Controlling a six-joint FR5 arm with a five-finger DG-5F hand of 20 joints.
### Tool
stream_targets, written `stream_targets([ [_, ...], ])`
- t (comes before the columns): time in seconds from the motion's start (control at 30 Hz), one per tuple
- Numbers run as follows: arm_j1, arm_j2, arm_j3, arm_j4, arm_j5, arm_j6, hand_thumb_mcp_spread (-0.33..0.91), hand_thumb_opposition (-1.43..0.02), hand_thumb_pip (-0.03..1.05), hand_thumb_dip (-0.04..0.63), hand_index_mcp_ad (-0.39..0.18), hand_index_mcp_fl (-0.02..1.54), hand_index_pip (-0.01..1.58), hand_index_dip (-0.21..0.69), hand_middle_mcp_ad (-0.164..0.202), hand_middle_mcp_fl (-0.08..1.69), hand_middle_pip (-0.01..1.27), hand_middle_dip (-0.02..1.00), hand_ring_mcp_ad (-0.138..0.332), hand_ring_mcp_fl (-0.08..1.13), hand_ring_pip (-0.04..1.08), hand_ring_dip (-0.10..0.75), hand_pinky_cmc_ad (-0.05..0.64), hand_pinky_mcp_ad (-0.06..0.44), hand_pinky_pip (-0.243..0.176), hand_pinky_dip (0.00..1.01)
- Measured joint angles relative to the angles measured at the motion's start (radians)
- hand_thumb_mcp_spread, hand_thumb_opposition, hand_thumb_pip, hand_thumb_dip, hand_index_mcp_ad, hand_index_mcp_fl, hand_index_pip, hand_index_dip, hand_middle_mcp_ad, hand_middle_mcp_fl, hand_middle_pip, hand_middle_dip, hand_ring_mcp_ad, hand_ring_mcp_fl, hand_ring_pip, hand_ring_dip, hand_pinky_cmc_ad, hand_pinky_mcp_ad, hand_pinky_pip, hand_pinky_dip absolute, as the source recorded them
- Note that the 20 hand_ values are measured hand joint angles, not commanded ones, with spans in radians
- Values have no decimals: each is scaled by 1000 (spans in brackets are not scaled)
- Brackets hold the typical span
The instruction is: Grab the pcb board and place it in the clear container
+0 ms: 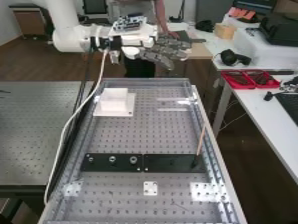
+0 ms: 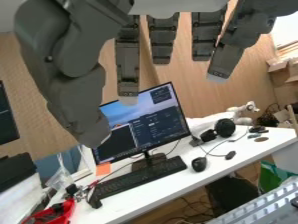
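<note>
Hand (image 1: 165, 49) up past the bench's (image 1: 143, 135) far end, fingers spread, nothing pinched. Main risk: cable (image 1: 103, 65) drapes down on the hand's arm side, could snag the bench edge on a low move & drag the aim off. Pcb (image 1: 129, 23), prob., hard to be sure: just behind hand, atop the wrist, flattish, blue-white w/ dark bits.

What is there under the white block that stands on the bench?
Under the white block, a flat white plate sticks out past its edges, resting on the perforated bench top. Whatever lies directly beneath the block is covered.
</note>
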Motion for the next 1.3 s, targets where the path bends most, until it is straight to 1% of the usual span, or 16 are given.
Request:
stream_targets([
  [0.07,-5,29,-12,-5,-3,-17,361,-852,646,253,-70,21,1044,75,70,2,122,110,209,-2,112,9,304,176,-110,771],
  [0.13,-9,57,-25,-10,-5,-28,349,-840,595,253,-70,19,1018,75,70,2,119,110,206,0,120,5,307,176,-106,784],
  [0.17,-12,74,-35,-11,-6,-33,330,-834,581,237,-70,19,1000,79,70,2,122,110,206,0,113,9,307,176,-110,778],
  [0.2,-15,91,-44,-12,-7,-36,333,-836,581,229,-70,19,967,79,70,2,119,110,206,-2,134,5,304,175,-110,798],
  [0.27,-19,117,-58,-16,-8,-39,318,-822,572,222,-70,21,902,72,70,2,122,110,208,0,134,5,304,176,-110,812],
  [0.3,-21,129,-64,-18,-9,-40,316,-806,545,211,-70,23,873,70,70,2,122,110,208,0,134,5,307,176,-110,813],
  [0.37,-26,151,-75,-24,-12,-42,316,-806,529,192,-66,24,806,73,66,2,122,110,209,0,138,9,307,175,-110,810],
  [0.4,-28,166,-82,-28,-14,-44,305,-801,518,182,-63,24,771,73,66,0,122,110,209,0,134,9,307,176,-112,827],
  [0.5,-32,188,-94,-31,-19,-55,290,-771,511,166,-63,37,675,73,66,3,122,110,209,0,138,5,307,176,-112,829],
  [0.6,-38,226,-114,-28,-29,-82,290,-775,494,159,-63,61,595,79,66,3,122,110,208,0,134,9,307,175,-119,836],
  [0.7,-40,254,-128,-23,-41,-106,288,-759,483,141,-54,101,531,98,70,5,124,110,216,-2,134,9,307,173,-122,836],
  [1.0,-51,282,-141,-32,-66,-96,281,-759,483,127,-54,124,419,140,70,5,124,110,215,-3,119,9,307,173,-122,833],
  [1.07,-55,284,-141,-32,-71,-95,281,-759,483,127,-54,140,417,133,70,5,124,110,215,-3,119,9,307,173,-122,829],
  [1.13,-58,286,-141,-32,-77,-94,284,-759,483,127,-49,152,405,155,66,5,126,110,215,-3,119,9,307,173,-122,829],
  [1.27,-64,288,-140,-39,-86,-87,284,-759,483,127,-42,150,389,155,66,3,124,110,215,-3,119,5,307,173,-122,836],
  [1.3,-66,288,-138,-42,-90,-84,284,-759,483,127,-42,150,389,155,66,3,124,110,215,-3,117,5,307,173,-122,817],
])
